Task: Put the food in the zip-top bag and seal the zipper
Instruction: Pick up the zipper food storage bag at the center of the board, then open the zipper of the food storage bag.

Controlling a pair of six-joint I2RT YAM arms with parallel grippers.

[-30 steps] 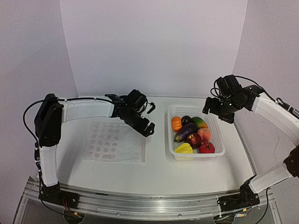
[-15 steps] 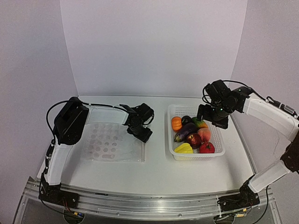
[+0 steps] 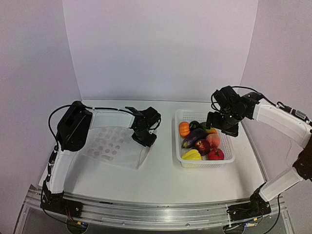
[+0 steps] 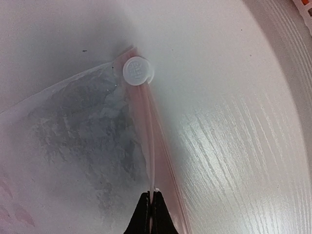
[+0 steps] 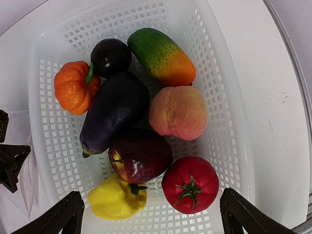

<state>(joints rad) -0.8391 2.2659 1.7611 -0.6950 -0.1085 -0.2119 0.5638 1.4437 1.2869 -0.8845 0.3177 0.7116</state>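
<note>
Our left gripper (image 4: 150,210) is pinching the zipper (image 4: 148,141) edge of the zip-top bag (image 3: 113,148), beside the basket (image 5: 229,112); our right gripper (image 3: 223,127) is hovering wide open, empty, over the food (image 5: 178,113). We are judging a one-lip grip best.

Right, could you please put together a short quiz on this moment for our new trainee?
1. True or false: the right gripper is open above the white basket.
2. What is the left gripper shut on? A the basket's rim; B the zipper of the zip-top bag; C nothing at all.
3. How many pieces of food lie in the basket?
Key: 1 true; 2 B; 3 eight, with none in the bag yet.
</note>
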